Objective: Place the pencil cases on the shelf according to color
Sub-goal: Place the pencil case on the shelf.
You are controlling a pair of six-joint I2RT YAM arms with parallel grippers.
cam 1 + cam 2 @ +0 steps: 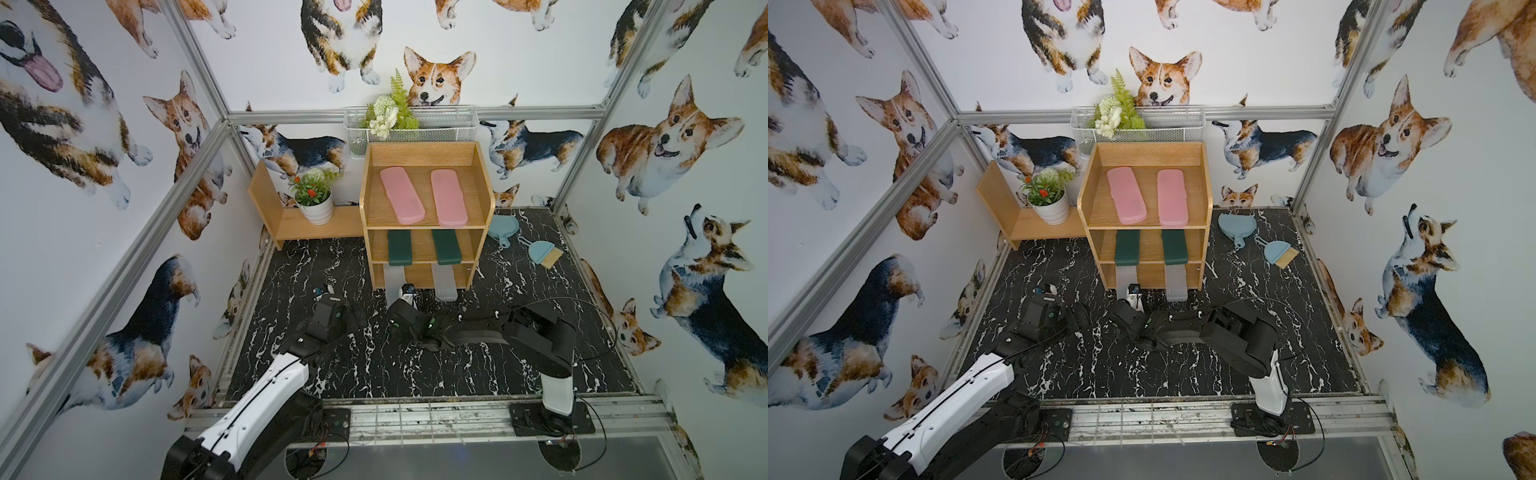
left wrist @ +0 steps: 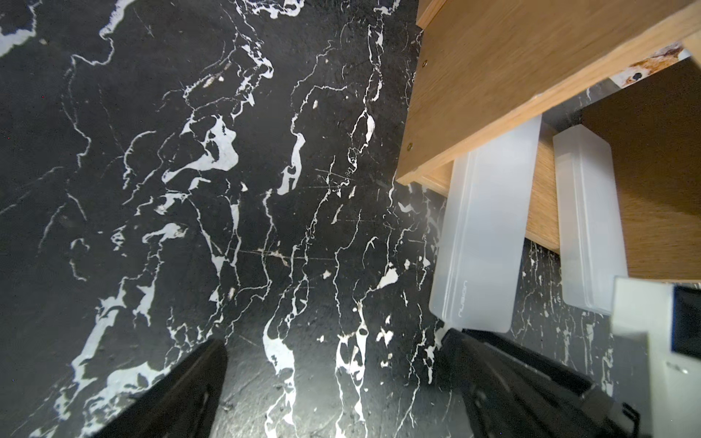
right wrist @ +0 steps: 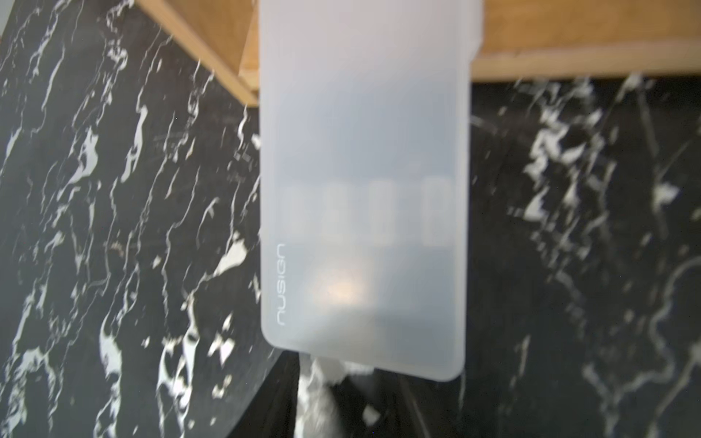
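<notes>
**Shelf.** The shelf [image 1: 424, 149] stands at the back of the black marble-patterned tabletop [image 1: 374, 374], with its open front facing the arms.

**Top tier.** Two pink pencil cases [image 1: 402, 195] [image 1: 448, 197] lie flat side by side, apart from each other, with their long axes running front to back.

**Middle tier.** Two dark green pencil cases [image 1: 400, 248] [image 1: 446, 247] lie in the same arrangement. Their front ends reach the front edge of the tier.

**Bottom tier.** The left frosted pencil case [image 1: 392, 278] and the right frosted pencil case [image 1: 444, 282] have their rear ends inside the tier. Their front ends project past the front edge and out over the tabletop. Both top views show this.

**Left gripper.** The left gripper [image 2: 333, 341] is low over the tabletop, near the front left corner of the shelf. Its fingers are spread wide, with only bare tabletop between them, and it holds nothing.

**Right gripper.** The right gripper [image 1: 404, 291] is at the projecting front end of the left frosted pencil case [image 3: 364, 189]. The right wrist view is blurred, and the case covers most of the fingers. The top views do not resolve the jaws. The width of the opening, and whether the case is clamped, cannot be determined.
</notes>
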